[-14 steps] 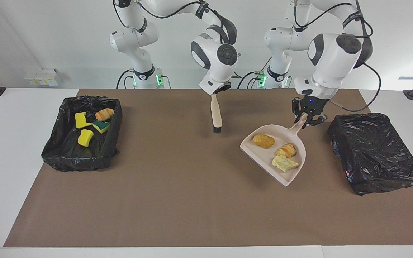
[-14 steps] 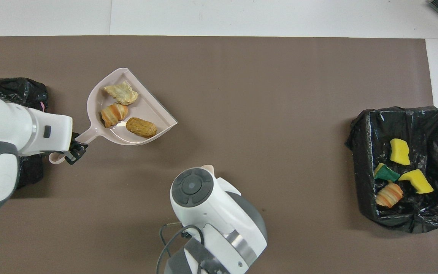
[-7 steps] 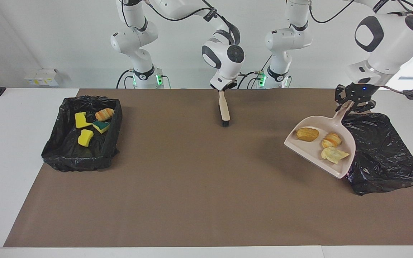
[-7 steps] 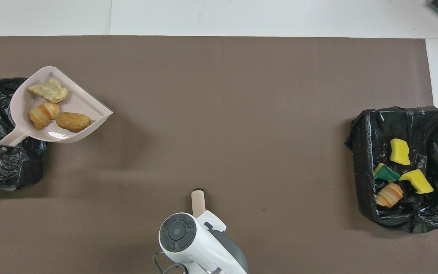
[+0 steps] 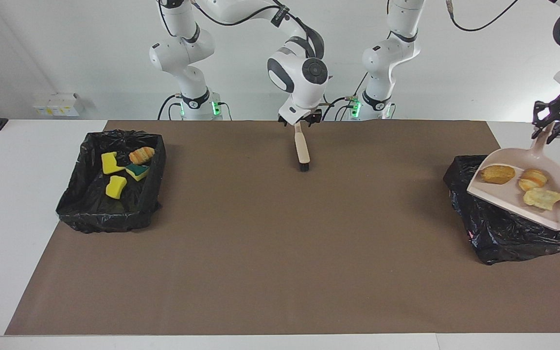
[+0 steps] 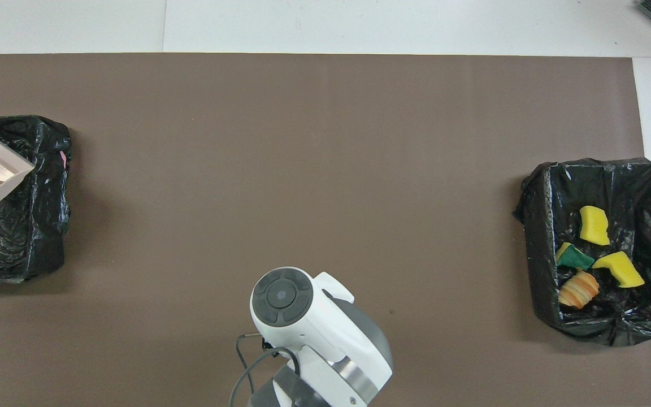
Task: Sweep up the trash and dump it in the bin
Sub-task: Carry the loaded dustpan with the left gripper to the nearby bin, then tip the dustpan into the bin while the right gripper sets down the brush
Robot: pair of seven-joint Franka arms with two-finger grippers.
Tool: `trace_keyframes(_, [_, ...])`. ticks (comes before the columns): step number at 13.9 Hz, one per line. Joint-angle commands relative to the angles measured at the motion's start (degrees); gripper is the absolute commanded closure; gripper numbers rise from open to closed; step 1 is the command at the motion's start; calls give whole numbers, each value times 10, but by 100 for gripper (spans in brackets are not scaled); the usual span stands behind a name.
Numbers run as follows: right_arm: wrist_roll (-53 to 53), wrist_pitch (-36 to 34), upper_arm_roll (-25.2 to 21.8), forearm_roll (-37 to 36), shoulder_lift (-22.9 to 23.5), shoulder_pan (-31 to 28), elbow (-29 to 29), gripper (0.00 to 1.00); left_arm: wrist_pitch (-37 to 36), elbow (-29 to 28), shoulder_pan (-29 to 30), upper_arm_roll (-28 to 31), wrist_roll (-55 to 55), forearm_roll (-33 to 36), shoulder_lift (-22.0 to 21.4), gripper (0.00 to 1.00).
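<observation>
Bin under the pan: black-lined bin (image 5: 503, 223) at the left arm's end of the table; the dustpan (image 5: 523, 197) hangs directly over it, handle up, mouth down toward the table's middle.
Left gripper (image 5: 553, 127): pinching the dustpan's handle.
Right gripper (image 5: 301, 121): over the brush (image 5: 302, 151); I cannot tell its grip.
Trash (image 5: 498, 174): three lumps in the pan, tan, orange-striped, pale; four more lie in the other bin (image 5: 73, 206).

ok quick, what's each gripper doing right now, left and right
Left gripper: shut on the dustpan handle, holding it with three trash pieces over the bin.
Right gripper: at the brush handle; open or shut cannot be told.
</observation>
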Motion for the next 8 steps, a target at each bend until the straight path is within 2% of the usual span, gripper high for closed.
trace_keyframes(1, [-91, -50, 3, -14, 1, -64, 55, 0, -2, 32, 10, -7, 23, 68, 17, 100])
trace_keyframes(4, [-197, -90, 2, -60, 1, -128, 101, 0, -1, 30, 8, -7, 43, 166, 17, 100])
trace_keyframes(6, [-251, -95, 0, -84, -6, -163, 102, 0, -4, 29, 8, -7, 79, 195, 17, 100])
trace_keyframes(8, [-309, -104, -1, -140, -12, -196, 102, 0, -4, 24, 4, -7, 104, 232, 19, 100])
